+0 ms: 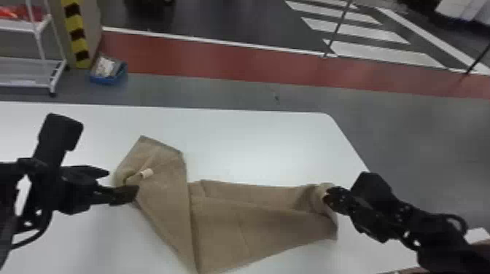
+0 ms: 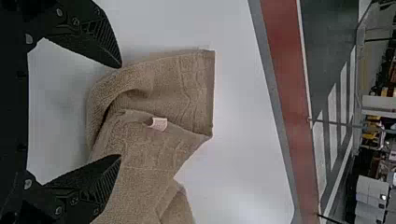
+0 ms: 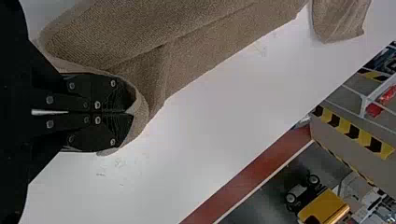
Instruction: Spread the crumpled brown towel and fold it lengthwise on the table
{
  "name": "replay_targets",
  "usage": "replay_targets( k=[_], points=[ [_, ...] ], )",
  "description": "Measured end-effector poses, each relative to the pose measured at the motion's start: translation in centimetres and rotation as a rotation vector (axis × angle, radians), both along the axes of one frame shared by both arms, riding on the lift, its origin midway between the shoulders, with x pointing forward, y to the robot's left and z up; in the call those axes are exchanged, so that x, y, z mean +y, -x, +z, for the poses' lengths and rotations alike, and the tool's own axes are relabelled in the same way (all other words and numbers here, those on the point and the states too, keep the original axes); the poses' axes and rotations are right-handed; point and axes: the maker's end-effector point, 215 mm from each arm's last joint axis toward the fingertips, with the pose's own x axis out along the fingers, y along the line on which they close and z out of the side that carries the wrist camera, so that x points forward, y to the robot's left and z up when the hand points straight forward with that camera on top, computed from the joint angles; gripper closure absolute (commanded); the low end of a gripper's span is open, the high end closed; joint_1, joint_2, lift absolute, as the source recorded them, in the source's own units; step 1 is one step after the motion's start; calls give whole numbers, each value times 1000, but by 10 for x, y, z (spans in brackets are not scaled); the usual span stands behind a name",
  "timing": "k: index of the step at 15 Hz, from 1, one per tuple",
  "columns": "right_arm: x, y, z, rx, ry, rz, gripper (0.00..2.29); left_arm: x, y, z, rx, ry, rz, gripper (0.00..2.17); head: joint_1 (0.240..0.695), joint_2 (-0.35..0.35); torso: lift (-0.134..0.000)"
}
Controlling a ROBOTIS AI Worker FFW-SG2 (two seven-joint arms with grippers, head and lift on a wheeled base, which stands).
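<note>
Head view: towel (image 1: 233,218) on table (image 1: 255,145); blue bin (image 1: 104,79) holds something white (image 1: 105,66).

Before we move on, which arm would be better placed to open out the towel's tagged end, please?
Probably left: the left gripper is open near the tag, the right gripper shut on the towel's opposite end.

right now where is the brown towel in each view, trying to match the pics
Head view: brown towel lower middle, lying on the white table between the two grippers.
Left wrist view: its end with the white tag lies by the left gripper, whose fingers are open.
Right wrist view: its other end wraps around the closed fingertips of the right gripper.
Shared landmark: the red floor strip beyond the table.
</note>
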Motion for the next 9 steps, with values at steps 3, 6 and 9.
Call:
replay_targets(
  k=[3, 6, 9],
  points=[
    [-4, 4, 0, 3, 6, -8, 1470, -11, -4, 6, -8, 20, -14, 360, 695, -308, -123],
    [-9, 6, 2, 2, 10, -19, 1470, -24, -3, 4, 9, 28, -33, 481, 695, -333, -123],
    [-12, 9, 5, -1, 14, -23, 1470, -29, -2, -4, 31, 28, -36, 603, 695, -342, -123]
  ],
)
